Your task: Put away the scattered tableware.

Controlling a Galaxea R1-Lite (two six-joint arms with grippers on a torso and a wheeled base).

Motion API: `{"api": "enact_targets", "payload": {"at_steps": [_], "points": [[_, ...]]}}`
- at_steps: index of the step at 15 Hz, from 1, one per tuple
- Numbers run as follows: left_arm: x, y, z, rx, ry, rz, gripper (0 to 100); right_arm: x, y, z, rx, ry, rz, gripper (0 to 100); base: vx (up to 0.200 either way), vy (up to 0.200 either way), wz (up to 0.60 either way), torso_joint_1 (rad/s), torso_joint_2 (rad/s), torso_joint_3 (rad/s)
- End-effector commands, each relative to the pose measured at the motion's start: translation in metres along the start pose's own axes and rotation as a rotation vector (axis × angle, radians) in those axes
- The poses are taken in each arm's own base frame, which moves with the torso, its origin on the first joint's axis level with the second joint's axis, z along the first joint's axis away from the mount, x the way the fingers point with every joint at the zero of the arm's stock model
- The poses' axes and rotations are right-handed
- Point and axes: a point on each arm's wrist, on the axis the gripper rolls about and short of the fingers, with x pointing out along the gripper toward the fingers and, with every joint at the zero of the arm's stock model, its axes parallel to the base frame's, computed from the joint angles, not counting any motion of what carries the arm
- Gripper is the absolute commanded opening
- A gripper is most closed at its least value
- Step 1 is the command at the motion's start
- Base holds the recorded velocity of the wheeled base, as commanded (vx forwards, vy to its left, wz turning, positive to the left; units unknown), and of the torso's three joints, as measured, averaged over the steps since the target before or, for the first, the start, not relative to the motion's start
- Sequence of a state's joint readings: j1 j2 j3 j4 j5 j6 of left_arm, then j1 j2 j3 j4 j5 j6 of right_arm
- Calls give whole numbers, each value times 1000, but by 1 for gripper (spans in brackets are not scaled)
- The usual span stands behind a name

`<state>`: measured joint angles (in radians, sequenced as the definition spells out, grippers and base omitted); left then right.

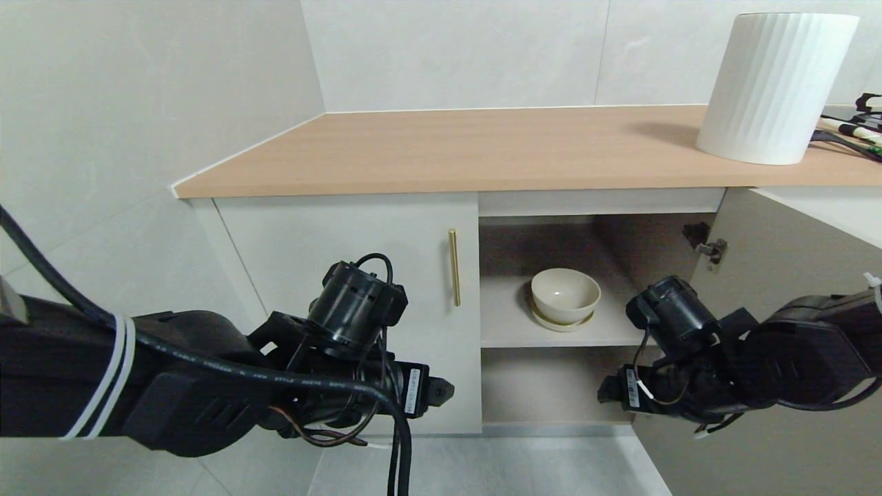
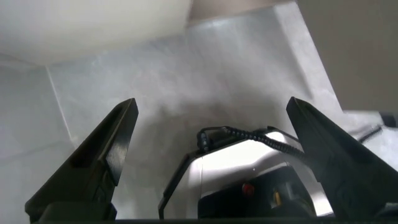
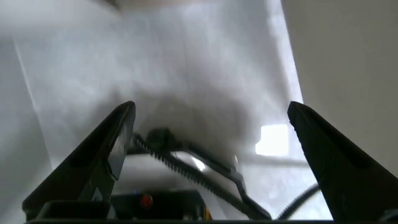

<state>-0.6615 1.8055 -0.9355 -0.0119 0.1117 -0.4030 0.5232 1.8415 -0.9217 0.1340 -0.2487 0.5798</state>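
A cream bowl (image 1: 565, 293) sits on a small plate (image 1: 559, 322) on the middle shelf (image 1: 510, 324) of the open cabinet. My left gripper (image 1: 433, 393) hangs low in front of the closed cabinet door, left of and below the bowl. In the left wrist view it (image 2: 211, 109) is open over pale floor with nothing between its fingers. My right gripper (image 1: 610, 393) hovers low before the lower compartment, just below and right of the bowl. Seen from its own wrist, the right gripper (image 3: 211, 112) is open and holds nothing.
The right cabinet door (image 1: 778, 310) is swung open toward me beside my right arm. The left door with a gold handle (image 1: 453, 267) is closed. On the wooden countertop (image 1: 482, 148) stands a white ribbed container (image 1: 775, 86), with some utensils (image 1: 854, 131) at the far right.
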Motion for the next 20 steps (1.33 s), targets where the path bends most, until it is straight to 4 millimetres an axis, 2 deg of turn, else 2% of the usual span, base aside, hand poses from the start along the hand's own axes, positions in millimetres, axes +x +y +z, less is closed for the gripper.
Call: {"api": "enact_targets", "payload": {"at_steps": [1,13,15,17,20], "points": [[-1,0,0,-1,-4,-1,100,-9,-3,-1,-12,-14,14,100,-200,0,0,-2,7,7],[0,1,-1,0,-2,11,100,-9,0,-8,-57,2,17,100,-200,0,0,0,3,3],[0,1,0,-1,-11,19,100,-20,-5,-6,-47,-19,42,100,0,0,0,0,0,0],[-2,3,4,-9,-40,30,100,-42,-10,-8,-41,-20,146,100,0,0,0,0,0,0],[-5,3,5,-12,-58,40,100,-52,-24,-25,-53,49,124,100,0,0,0,0,0,0]]}}
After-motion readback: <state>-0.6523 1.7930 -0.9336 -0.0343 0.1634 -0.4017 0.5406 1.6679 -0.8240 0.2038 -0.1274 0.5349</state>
